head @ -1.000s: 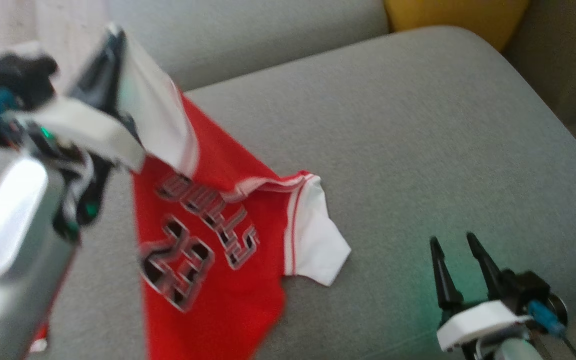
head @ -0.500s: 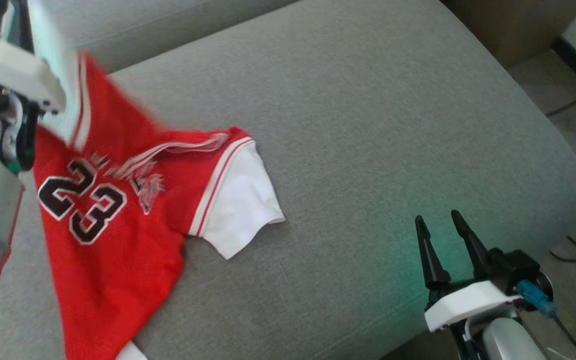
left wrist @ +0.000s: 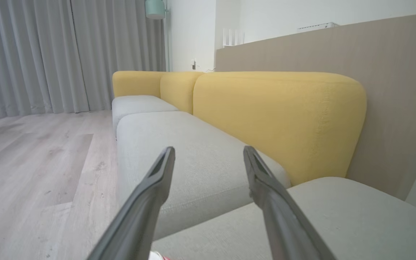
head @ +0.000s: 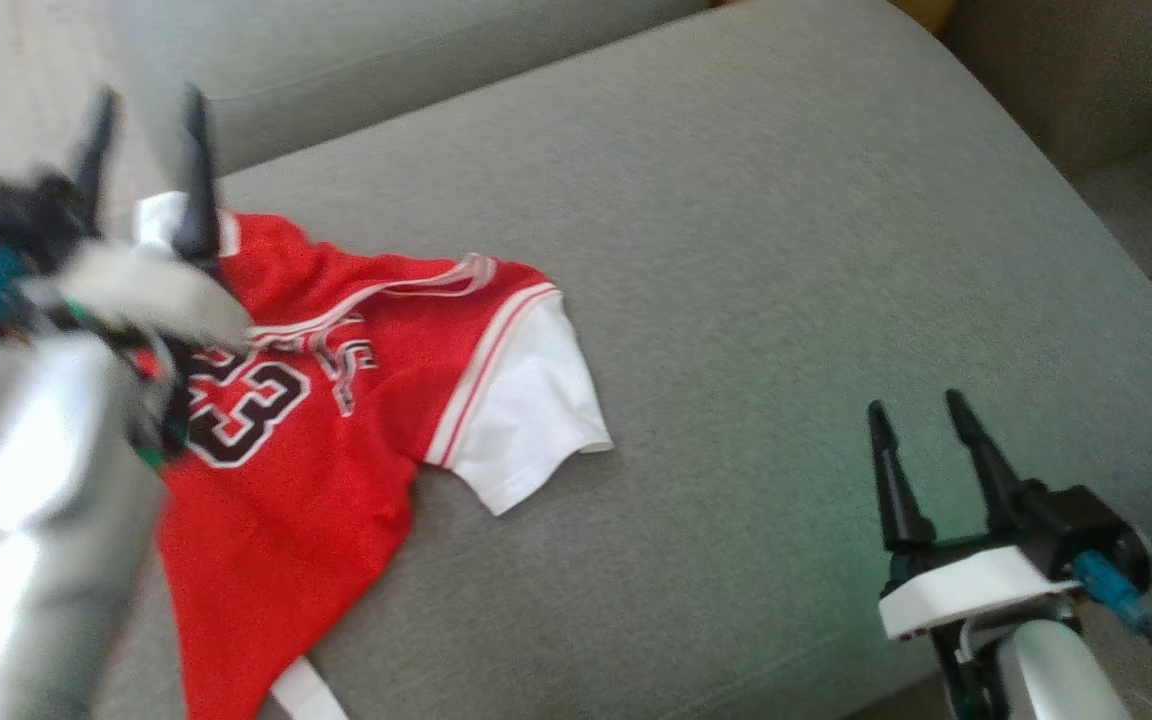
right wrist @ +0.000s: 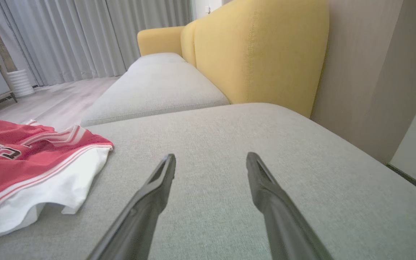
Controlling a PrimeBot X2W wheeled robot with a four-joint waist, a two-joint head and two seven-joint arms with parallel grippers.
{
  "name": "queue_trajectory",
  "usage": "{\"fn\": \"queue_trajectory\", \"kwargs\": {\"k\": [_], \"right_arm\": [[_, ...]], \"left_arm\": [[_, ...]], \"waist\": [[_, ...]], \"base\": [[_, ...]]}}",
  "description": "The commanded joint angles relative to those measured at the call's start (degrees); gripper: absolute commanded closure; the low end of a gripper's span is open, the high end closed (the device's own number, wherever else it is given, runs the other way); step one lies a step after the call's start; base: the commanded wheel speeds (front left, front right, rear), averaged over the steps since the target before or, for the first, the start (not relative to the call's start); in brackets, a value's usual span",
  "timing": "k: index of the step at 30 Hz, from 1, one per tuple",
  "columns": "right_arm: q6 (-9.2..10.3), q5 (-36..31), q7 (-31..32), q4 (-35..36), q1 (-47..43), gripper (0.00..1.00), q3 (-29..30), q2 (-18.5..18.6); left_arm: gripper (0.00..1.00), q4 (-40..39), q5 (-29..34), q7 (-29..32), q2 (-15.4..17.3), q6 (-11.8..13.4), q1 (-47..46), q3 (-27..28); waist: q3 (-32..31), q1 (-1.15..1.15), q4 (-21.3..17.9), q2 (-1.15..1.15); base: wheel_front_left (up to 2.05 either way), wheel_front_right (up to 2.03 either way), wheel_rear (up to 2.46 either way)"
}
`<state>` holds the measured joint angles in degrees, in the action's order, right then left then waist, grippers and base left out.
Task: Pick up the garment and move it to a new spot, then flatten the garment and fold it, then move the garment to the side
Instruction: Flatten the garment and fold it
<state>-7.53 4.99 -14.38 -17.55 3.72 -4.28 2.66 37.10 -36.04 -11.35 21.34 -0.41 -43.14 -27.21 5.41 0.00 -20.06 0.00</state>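
As garment lies rumpled on cushion, unheld, relocation is judged done. Left gripper: fingers apart, empty, garment just beneath. Right gripper: fingers apart, empty, garment well off to its left. Flattening, folding, side move judged outstanding.

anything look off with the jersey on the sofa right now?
The red jersey lies rumpled and skewed on the grey cushion: collar bunched, one white sleeve splayed toward the cushion's middle. Not flattened yet. Left gripper and right gripper are open and empty. No damage visible.
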Motion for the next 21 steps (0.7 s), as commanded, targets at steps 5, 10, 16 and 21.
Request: {"fn": "queue_trajectory", "kwargs": {"k": [5,10,16,21], "right_arm": [[0.04,-1.22,-0.62,5.35,-1.17,0.0,0.71,0.21],[0.04,-2.35,-0.62,5.27,-2.25,0.0,1.8,0.21],[0.04,-2.7,-0.62,4.1,-2.59,0.0,1.68,0.21],[0.04,-2.95,-0.62,2.91,-2.51,0.0,0.48,0.21]], "left_arm": [[0.0,-12.04,-1.31,-2.93,-1.32,4.72,13.88,3.08],[0.0,-18.35,-0.7,-3.4,-3.76,7.83,24.04,2.29],[0.0,-20.88,-0.5,-3.57,-6.83,10.99,33.48,1.84],[0.0,-20.19,-4.2,-2.15,-8.74,10.79,37.65,2.22]], "waist": [[-2.84,0.0,6.73,0.0],[-3.11,0.0,10.73,0.0],[-2.03,0.0,14.83,0.0],[-0.98,0.0,16.55,0.0]], "base": [[0.0,0.0,0.0],[0.0,0.0,0.0],[0.0,0.0,0.0],[0.0,0.0,0.0]]}}
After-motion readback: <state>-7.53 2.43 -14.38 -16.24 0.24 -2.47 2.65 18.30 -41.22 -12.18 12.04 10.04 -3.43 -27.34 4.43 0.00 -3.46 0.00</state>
